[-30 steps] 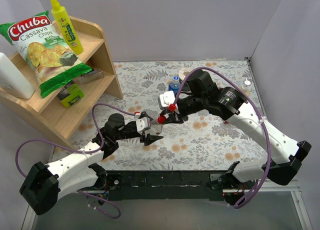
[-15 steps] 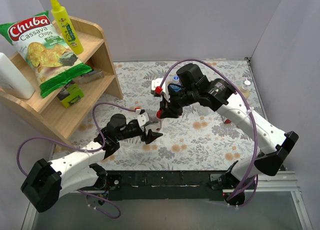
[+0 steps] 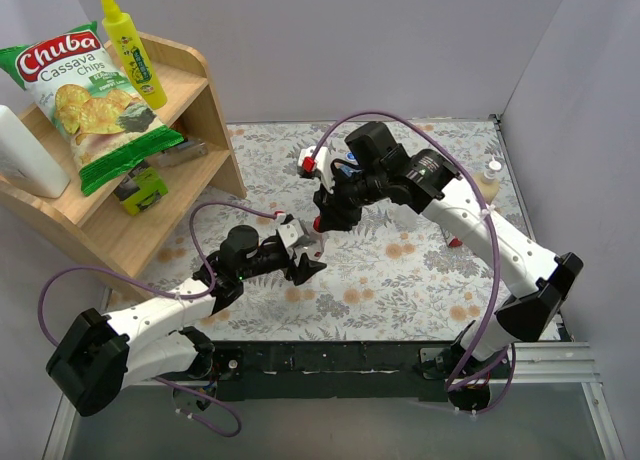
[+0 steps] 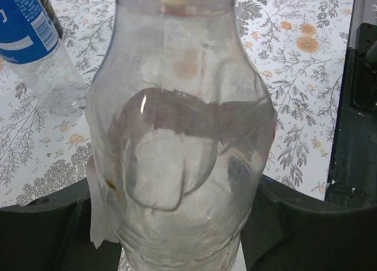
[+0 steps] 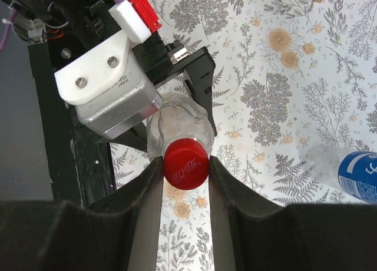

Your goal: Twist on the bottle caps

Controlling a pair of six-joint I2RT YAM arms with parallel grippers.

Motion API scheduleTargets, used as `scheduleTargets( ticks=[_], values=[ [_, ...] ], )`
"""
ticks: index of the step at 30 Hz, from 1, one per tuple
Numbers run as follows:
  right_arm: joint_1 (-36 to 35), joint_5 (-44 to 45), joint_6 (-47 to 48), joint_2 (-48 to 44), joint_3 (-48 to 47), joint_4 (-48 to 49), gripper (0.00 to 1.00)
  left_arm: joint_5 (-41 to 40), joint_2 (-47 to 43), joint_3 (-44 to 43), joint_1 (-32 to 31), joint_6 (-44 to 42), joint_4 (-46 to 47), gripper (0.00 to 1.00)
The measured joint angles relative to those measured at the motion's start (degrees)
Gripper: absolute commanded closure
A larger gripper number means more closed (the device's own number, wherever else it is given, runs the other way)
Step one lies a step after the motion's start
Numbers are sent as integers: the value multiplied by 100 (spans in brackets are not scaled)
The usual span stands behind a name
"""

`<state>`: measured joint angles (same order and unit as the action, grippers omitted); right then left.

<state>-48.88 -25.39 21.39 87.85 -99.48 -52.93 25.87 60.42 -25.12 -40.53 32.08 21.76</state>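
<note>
The flower-patterned table (image 3: 420, 270) carries both arms. A wooden shelf (image 3: 222, 140) stands at its far left corner.

The left gripper (image 3: 305, 266) is closed on the lower body of a clear bottle (image 4: 177, 135), one finger on each side, and holds it upright near the centre of the table. A second bottle with a blue label (image 4: 23, 23) stands on the table beyond it, apart from it.

The right gripper (image 3: 323, 223) reaches down from above, its two fingers pressed against opposite sides of the red cap (image 5: 186, 171). The cap sits on the mouth of the clear bottle. How far it is threaded on cannot be determined.
</note>
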Motion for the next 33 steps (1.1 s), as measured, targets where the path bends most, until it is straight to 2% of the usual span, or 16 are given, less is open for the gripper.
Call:
scheduleTargets(
  ticks=[9, 15, 23, 25, 29, 31, 33],
  values=[
    [4, 105, -308, 133, -59, 37, 77, -127, 4, 0, 0, 72, -98, 100],
    [0, 103, -310, 168, -61, -17, 66, -125, -4, 94, 2, -24, -31, 100],
    [-76, 74, -210, 304, -142, -323, 44, -140, -87, 339, 11, -68, 282, 100],
    [-83, 11, -195, 339, -144, -529, 31, -168, -111, 343, 31, -33, 452, 100],
    [-116, -129, -188, 404, -155, -774, 14, -223, -122, 348, 48, -9, 678, 100],
    [-129, -160, -173, 439, -208, -850, 9, -245, -122, 369, 59, -9, 743, 100],
    [-138, -149, -127, 459, -291, -951, 9, -254, -122, 387, 61, -13, 741, 100]
  ],
)
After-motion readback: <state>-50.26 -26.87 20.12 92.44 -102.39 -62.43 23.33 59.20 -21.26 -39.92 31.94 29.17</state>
